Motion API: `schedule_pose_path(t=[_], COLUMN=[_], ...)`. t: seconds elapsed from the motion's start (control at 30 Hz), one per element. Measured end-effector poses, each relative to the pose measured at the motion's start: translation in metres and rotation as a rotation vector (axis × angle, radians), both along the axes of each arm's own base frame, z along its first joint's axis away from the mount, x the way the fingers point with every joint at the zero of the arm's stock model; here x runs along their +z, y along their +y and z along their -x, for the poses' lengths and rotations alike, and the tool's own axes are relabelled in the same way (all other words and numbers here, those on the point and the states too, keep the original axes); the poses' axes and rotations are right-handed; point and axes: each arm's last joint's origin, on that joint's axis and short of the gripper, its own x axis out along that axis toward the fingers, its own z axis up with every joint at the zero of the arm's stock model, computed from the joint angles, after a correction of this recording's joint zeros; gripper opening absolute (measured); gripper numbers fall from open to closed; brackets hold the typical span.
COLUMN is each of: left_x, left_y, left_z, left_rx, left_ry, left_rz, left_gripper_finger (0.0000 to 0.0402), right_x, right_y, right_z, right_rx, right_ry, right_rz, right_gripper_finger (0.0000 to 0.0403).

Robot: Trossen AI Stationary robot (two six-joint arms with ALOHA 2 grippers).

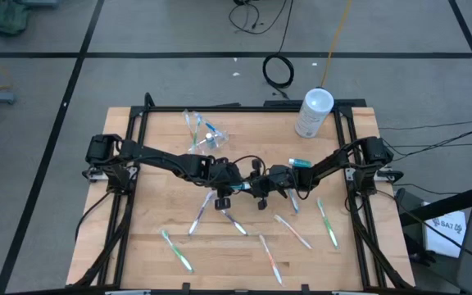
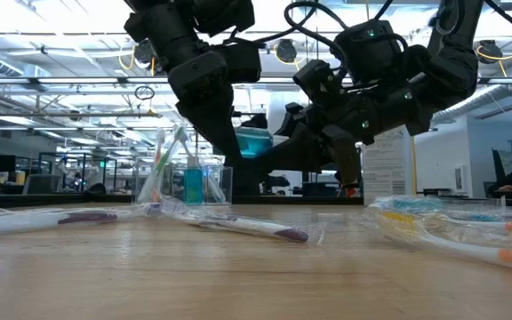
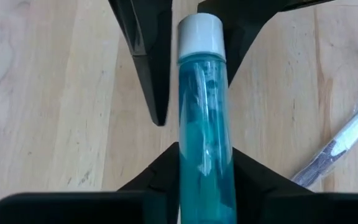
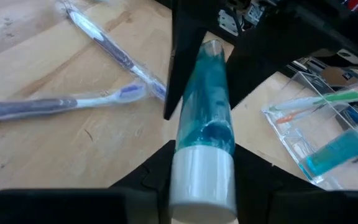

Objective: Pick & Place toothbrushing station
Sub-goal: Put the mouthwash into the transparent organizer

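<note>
One teal tube with a white cap point(image 3: 202, 124) hangs above the table's middle, between my two grippers. My left gripper point(image 3: 207, 193) comes from the left and is shut on the tube's capless end. Opposite it, my right gripper point(image 4: 202, 186) is shut at the cap end. In the high view the two grippers point(image 1: 251, 185) meet and hide most of the tube. Several wrapped toothbrushes point(image 1: 293, 232) lie flat on the near half of the table. A clear box point(image 1: 203, 131) with toothbrushes and a teal tube lies at the far left. A second teal tube point(image 1: 300, 163) lies beside my right arm. My left gripper pinches the tube's body near its capless end point(image 3: 205, 180) between its two fingers, slanting down from the table's left, fingers along the tube. The tube is clear of the table. My right gripper has the white cap point(image 4: 202, 177) between its two fingers, coming almost level from the table's right. The tube points away from it toward the left gripper.
A large whitish canister point(image 1: 314, 112) stands at the far right corner. Black frame rails point(image 1: 352, 123) run along the table's edges. Bare wood lies at the near left point(image 1: 129, 238). Cables lie on the floor beyond the table.
</note>
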Motion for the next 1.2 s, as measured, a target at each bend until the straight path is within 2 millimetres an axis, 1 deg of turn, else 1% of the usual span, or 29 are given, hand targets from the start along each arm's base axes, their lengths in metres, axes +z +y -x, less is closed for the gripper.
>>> schedule_pose_path(t=[0.1,0.17,0.27,0.33,0.47,0.6,0.73,0.83,0.9,0.97,1.07,1.2], left_x=[0.007,0.016,0.031,0.045,0.070,0.102,0.132,0.148,0.147,0.137,0.106,0.064], left_y=[0.000,0.001,0.004,0.007,0.009,0.010,0.012,0.012,0.010,0.007,0.002,-0.003], left_z=[0.003,0.006,0.013,0.019,0.031,0.049,0.072,0.085,0.090,0.089,0.085,0.080], left_rx=[-0.002,-0.013,-0.001,0.023,0.049,0.054,0.070,0.119,0.118,0.100,0.054,-0.025], left_ry=[-0.012,-0.038,-0.060,-0.105,-0.186,-0.291,-0.398,-0.484,-0.527,-0.585,-0.679,-0.850], left_rz=[0.003,-0.015,-0.050,-0.070,-0.086,-0.099,-0.122,-0.163,-0.189,-0.192,-0.153,-0.128], left_gripper_finger=[0.0105,0.0102,0.0092,0.0087,0.0086,0.0087,0.0087,0.0087,0.0088,0.0088,0.0088,0.0088], right_x=[0.013,0.025,0.039,0.048,0.065,0.076,0.084,0.091,0.095,0.096,0.100,0.101], right_y=[0.001,0.001,0.001,0.001,0.000,0.001,0.002,0.003,0.005,0.005,0.005,0.006], right_z=[0.002,0.006,0.014,0.020,0.028,0.037,0.044,0.047,0.048,0.048,0.047,0.045], right_rx=[-0.036,-0.063,-0.095,-0.102,-0.148,-0.206,-0.207,-0.200,-0.193,-0.192,-0.195,-0.198], right_ry=[-0.019,-0.014,0.017,0.037,0.019,0.029,0.044,0.018,0.000,-0.016,-0.060,-0.093], right_rz=[0.014,0.019,-0.017,-0.044,-0.114,-0.145,-0.142,-0.149,-0.153,-0.164,-0.211,-0.266], right_gripper_finger=[0.0133,0.0144,0.0162,0.0173,0.0187,0.0189,0.0184,0.0181,0.0181,0.0181,0.0181,0.0180])
